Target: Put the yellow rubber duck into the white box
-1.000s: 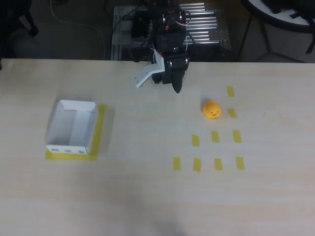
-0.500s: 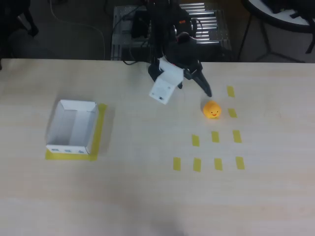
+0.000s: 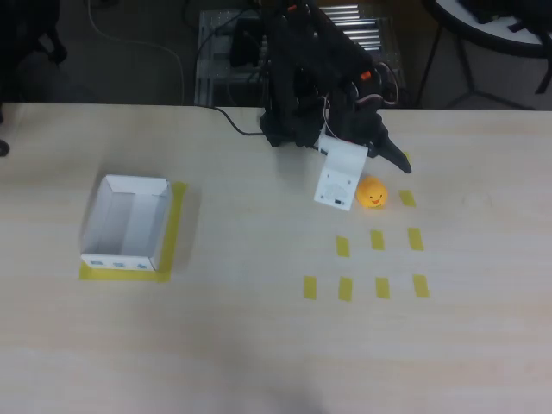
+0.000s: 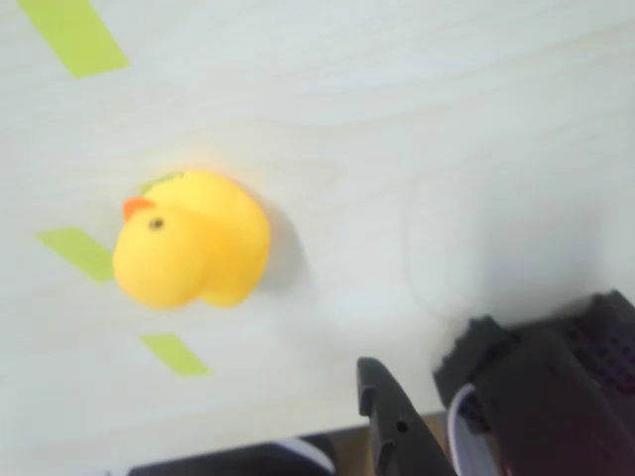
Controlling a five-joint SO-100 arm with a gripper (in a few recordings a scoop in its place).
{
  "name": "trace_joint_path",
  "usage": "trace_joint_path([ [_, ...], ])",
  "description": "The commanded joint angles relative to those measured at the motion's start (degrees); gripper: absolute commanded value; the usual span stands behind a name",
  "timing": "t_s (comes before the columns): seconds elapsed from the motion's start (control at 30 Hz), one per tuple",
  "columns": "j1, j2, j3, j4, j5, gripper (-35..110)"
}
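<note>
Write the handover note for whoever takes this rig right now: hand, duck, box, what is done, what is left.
Hand: open and holding nothing, its white plate and dark finger straddling the duck from above in the overhead view.
Yellow rubber duck: on the table among the yellow tape strips, right side of the overhead view, not gripped. The wrist view shows it sitting free on the wood.
White box: on the left of the overhead view, on a yellow tape patch, nothing in it.
Under way: the approach to the duck.
Left: close on the duck, lift it, carry it across to the box, release it inside.
</note>
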Motion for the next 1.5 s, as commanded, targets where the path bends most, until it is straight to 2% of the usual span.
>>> trace_joint_path([
  [0.0, -1.76, -5.54, -4.83, -4.75, -0.44, 64],
  [1.47, -5.19, -15.29, 5.80, -18.46, 1.67, 60],
])
